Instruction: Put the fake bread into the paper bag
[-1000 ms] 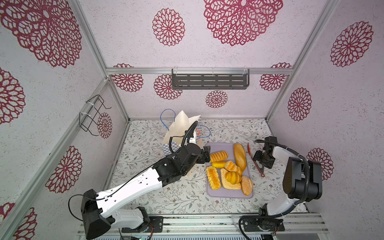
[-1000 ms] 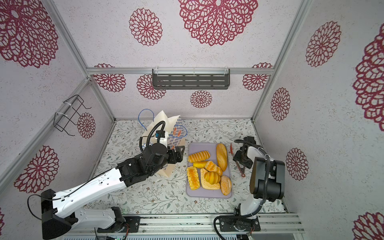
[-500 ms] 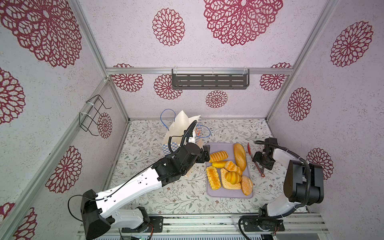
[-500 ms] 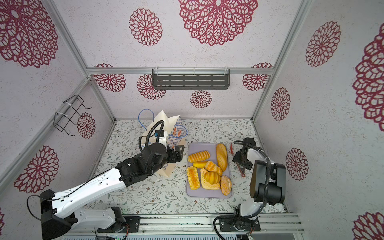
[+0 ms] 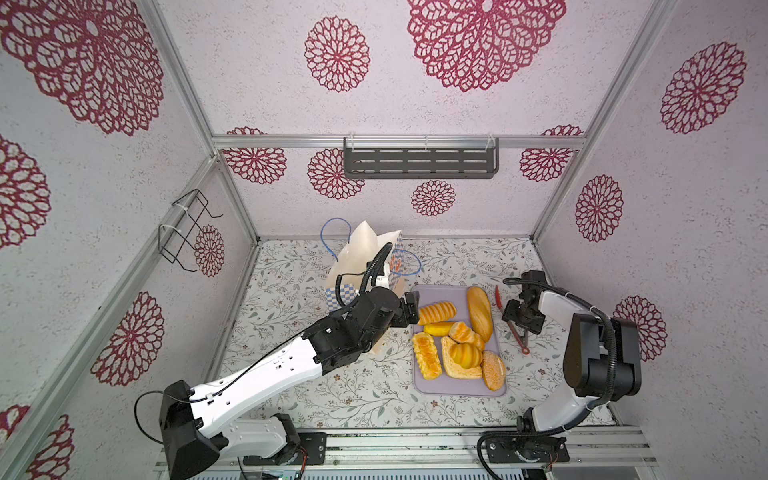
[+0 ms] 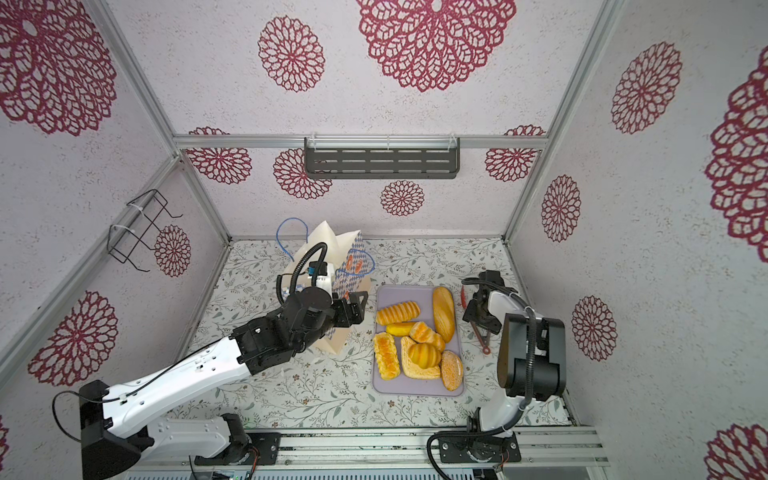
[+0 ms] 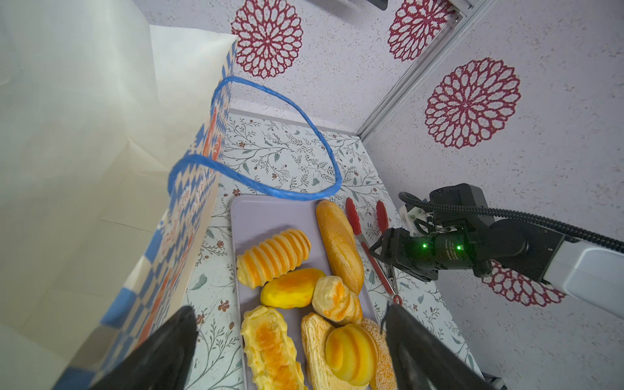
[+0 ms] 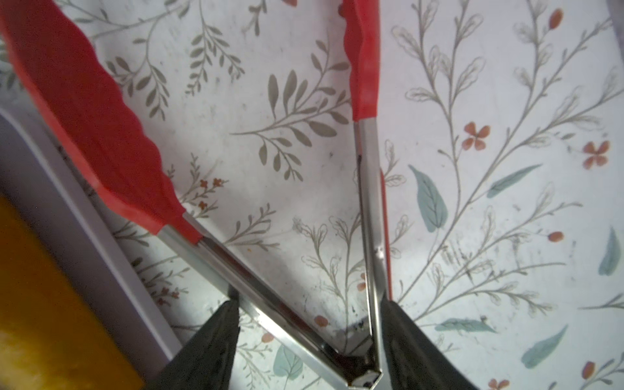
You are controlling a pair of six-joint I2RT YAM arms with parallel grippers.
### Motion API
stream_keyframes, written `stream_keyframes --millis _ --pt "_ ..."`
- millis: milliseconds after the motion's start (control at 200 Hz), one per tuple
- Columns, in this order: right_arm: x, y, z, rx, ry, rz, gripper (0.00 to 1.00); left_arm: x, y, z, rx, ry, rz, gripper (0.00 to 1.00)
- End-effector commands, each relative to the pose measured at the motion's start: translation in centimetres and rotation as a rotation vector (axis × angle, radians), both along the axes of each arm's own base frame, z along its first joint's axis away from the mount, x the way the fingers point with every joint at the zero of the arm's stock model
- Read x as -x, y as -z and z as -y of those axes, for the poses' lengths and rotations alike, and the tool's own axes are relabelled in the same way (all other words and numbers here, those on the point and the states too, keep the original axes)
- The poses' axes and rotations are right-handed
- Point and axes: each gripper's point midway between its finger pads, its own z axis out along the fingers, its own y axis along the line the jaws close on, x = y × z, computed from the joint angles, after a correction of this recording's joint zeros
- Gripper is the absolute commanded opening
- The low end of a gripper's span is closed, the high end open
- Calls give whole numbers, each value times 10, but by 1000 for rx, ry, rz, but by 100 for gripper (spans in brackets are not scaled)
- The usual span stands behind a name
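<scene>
The bag (image 5: 361, 253) stands upright on the left: stiff cream paper with a blue-and-white check band and twisted blue cord handles (image 7: 270, 98). In both top views the left arm (image 5: 282, 370) hides its lower half. The left gripper (image 5: 411, 308) hovers between bag and tray (image 5: 436, 293), black fingers (image 7: 162, 354) spread wide around nothing. All the bread (image 5: 465, 332) lies on the flat lilac tray just right of the bag. The pieces are glossy and golden, some ribbed, some oval, with one long loaf (image 5: 479, 311). A round bun (image 5: 465, 355) covers much of the toast slice (image 5: 451, 369). Right of the tray lie the tongs (image 5: 517, 337), steel arms with scalloped red tips. The right gripper (image 8: 309, 304) straddles both arms near the hinge. Small lettering on its black body is unreadable.
</scene>
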Motion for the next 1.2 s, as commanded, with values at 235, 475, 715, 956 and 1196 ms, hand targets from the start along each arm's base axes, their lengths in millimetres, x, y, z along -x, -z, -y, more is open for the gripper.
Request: stream_keyframes --millis 235,475,715,956,1196 --pt "2 15 -4 -16 -11 -54 70 -2 -12 -21 18 -58 27 93" --pt "-1 -15 -3 2 -33 31 77 -3 -14 -24 23 -66 37 94" --pt "-10 -60 -5 1 -46 154 79 -3 -18 -26 15 -62 53 95" --pt "10 -42 14 88 -26 87 85 3 -30 -56 -7 -124 106 98" --pt "15 -18 15 83 -45 31 87 14 -43 -98 -32 -199 162 97"
